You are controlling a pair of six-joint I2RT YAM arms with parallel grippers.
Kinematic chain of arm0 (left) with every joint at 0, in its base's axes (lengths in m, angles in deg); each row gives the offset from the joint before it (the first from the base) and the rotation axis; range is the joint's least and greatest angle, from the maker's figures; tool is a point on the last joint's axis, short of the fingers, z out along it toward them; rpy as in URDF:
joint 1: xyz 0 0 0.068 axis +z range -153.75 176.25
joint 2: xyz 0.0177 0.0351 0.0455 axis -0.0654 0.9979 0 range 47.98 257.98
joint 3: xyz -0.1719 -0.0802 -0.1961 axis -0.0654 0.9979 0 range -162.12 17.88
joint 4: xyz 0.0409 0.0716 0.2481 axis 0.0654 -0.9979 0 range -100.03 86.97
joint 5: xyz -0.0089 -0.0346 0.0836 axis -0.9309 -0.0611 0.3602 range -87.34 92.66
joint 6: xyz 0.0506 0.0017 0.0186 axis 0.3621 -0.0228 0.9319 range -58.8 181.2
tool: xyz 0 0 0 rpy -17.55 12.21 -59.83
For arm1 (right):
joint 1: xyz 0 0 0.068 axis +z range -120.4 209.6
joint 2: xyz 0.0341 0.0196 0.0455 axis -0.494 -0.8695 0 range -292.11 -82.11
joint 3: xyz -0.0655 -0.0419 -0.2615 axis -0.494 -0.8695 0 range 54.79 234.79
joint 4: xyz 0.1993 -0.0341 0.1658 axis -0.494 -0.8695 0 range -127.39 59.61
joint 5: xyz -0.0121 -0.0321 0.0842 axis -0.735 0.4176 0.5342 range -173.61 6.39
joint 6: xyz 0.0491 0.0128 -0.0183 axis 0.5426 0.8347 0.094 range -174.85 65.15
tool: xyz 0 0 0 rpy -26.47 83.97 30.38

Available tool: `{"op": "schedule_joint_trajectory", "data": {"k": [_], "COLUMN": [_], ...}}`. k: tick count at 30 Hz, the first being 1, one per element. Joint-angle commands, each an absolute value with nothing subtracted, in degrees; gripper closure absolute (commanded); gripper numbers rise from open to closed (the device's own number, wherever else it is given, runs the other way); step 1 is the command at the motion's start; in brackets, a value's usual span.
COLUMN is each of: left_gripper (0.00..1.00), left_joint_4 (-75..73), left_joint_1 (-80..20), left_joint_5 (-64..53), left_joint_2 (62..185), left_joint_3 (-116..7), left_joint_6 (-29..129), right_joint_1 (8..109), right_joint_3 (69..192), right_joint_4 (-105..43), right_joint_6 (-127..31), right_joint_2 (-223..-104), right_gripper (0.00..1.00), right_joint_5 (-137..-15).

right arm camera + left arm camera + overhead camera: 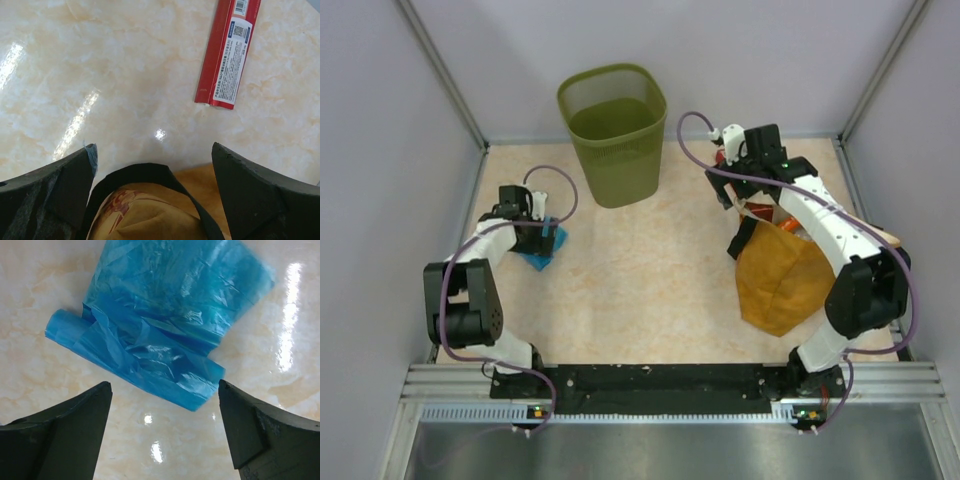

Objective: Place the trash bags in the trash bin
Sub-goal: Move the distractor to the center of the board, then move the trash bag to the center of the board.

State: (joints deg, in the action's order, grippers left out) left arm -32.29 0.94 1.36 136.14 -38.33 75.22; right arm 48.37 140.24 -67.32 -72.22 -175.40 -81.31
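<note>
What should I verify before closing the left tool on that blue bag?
1. Left tool open: ok, jaws spread wide.
2. Trash bag lined up: ok, its near edge lies between the fingertips, with most of it ahead.
3. Tool low enough to pinch the film: cannot tell.
4. Trash bin upright, mouth open: ok.
5. Way from bag to bin: ok, only bare table between them.
6. Right tool out of the way: ok, open over the mustard sack on the right side.
</note>
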Motion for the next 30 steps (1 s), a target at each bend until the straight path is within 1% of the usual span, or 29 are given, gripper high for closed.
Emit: {"op": "schedule_joint_trajectory", "data": {"k": [1, 9, 12, 16, 19, 25, 30], "left_gripper": [0.1, 0.29, 0.36, 0.48, 0.6, 0.78, 0.86], "left_joint_4": [-26.33, -23.42, -23.6, -23.69, -23.78, -25.44, -28.43], "left_joint_1": [1.87, 3.1, 3.28, 3.28, 3.37, 3.37, 3.28], "left_joint_5": [4.6, 2.93, -0.4, -4.71, -7.0, -10.86, -16.22], "left_joint_2": [139.2, 142.37, 143.16, 143.69, 143.08, 142.28, 141.67], "left_joint_3": [-37.85, -37.32, -37.23, -36.97, -36.7, -37.75, -39.34], "left_joint_6": [68.5, 66.29, 66.91, 68.05, 69.45, 72.97, 77.18], "right_joint_1": [49.38, 49.38, 49.38, 49.38, 49.46, 50.08, 51.48], "right_joint_3": [138.55, 135.91, 135.38, 134.77, 134.33, 133.54, 133.71], "right_joint_4": [-67.39, -67.13, -67.04, -67.04, -67.13, -68.0, -68.97], "right_joint_6": [-71.64, -71.73, -71.64, -71.55, -71.38, -72.08, -73.04], "right_joint_2": [-171.58, -170.88, -170.96, -170.7, -169.91, -167.1, -165.17], "right_gripper": [0.06, 0.06, 0.06, 0.06, 0.06, 0.06, 0.06], "right_joint_5": [-79.04, -78.25, -77.99, -77.99, -78.16, -78.25, -78.34]}}
